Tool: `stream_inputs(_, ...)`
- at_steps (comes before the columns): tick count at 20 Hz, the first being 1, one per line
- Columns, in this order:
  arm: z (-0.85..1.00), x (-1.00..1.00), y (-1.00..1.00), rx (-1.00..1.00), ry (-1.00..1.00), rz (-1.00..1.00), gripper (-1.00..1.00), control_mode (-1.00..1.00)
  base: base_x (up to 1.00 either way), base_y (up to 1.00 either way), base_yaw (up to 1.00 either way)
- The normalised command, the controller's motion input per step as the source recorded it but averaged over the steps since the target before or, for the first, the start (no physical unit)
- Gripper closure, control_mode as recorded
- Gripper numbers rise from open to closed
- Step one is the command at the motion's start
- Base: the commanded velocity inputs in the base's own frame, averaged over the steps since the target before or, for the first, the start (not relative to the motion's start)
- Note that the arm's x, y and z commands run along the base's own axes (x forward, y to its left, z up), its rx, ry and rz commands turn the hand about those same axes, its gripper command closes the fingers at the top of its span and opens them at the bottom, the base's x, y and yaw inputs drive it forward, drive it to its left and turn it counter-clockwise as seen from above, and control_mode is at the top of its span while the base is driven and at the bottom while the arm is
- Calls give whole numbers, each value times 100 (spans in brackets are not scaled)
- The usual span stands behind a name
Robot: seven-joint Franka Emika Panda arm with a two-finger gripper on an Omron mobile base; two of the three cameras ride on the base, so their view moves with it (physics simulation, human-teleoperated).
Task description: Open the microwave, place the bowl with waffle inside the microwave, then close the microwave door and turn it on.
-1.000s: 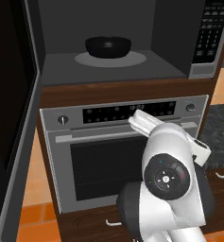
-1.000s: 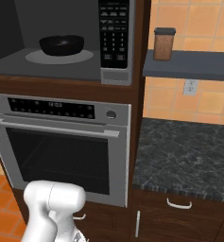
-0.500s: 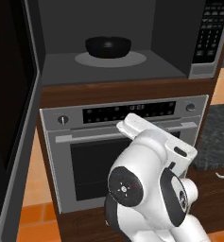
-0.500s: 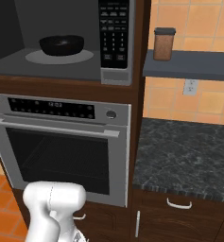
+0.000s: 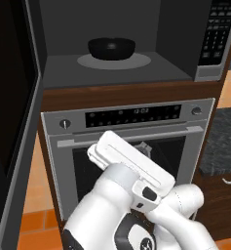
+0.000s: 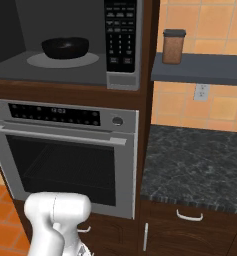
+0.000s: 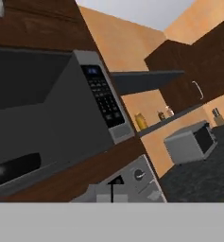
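Microwave (image 5: 136,44) stands open in front of you, its grey cavity exposed above the oven (image 5: 131,146), and the bowl (image 5: 111,47) sits inside on the round turntable (image 5: 136,61), roughly centred on it. You can see the same black bowl (image 6: 65,46) from the right base camera, left of the black button keypad (image 6: 121,32). The waffle is not something you can make out (the bowl's inside reads only as dark gloss).

The microwave door (image 5: 12,112) is swung wide to the left, its dark glass panel running down the near left edge of the left base view.

Your arm (image 5: 136,195) is folded low in front of the oven glass, well below the cavity. In the hand view the camera looks up at the keypad (image 7: 104,101) and the cavity, tilted, with the bowl (image 7: 14,168) at the lower left. You cannot tell whether the jaws are apart or together.

To the right, a brown jar (image 6: 173,46) stands on a grey shelf (image 6: 205,67) above the dark stone surface (image 6: 195,165).
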Motion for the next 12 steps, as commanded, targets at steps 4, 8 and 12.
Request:
stream_inputs(4, -41, 0, 52, -16, -37, 0, 100, -100, 0, 0, 0)
stream_inputs(8, -42, 0, 50, -20, -39, 0, 100, -100, 0, 0, 0)
stream_inputs(12, -15, -28, 60, -13, -45, 0, 100, -100, 0, 0, 0)
